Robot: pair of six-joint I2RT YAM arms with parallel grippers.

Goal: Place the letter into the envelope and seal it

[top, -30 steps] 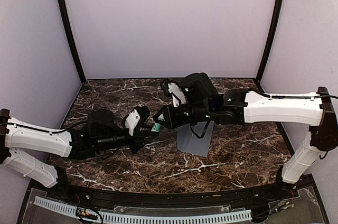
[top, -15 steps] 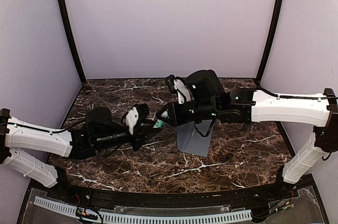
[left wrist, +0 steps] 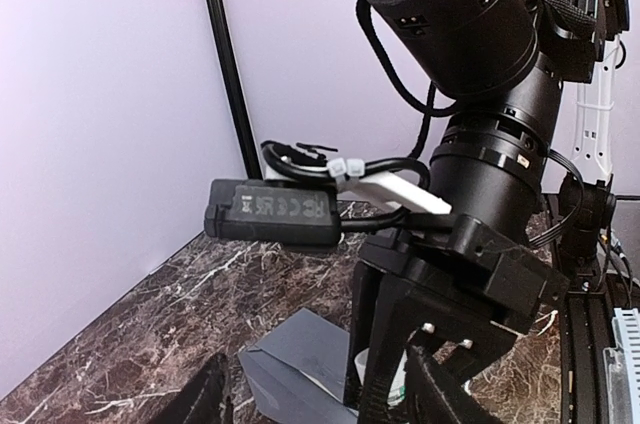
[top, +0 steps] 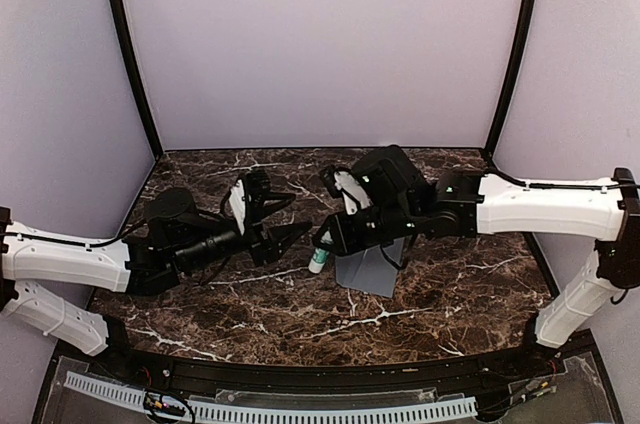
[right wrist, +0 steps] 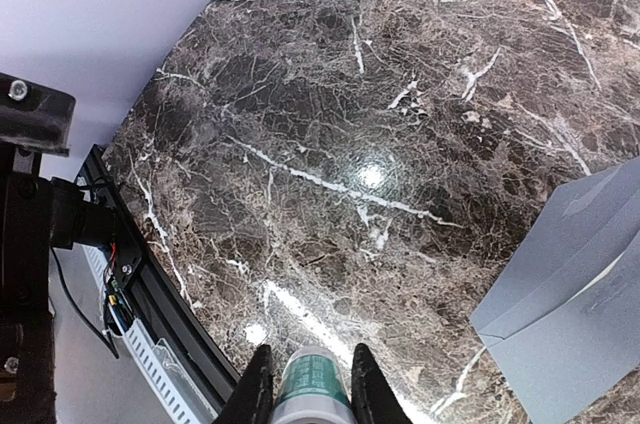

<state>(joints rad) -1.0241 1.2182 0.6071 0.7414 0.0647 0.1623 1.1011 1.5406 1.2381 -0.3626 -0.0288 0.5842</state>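
Soft even light, one glare spot on the marble table (right wrist: 372,176) (shadows faint)

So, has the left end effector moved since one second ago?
Yes. The left end effector has moved up, farther from the grey envelope, and opened.

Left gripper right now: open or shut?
Open. In the top view the left gripper has its two fingers spread wide apart, with nothing between them.
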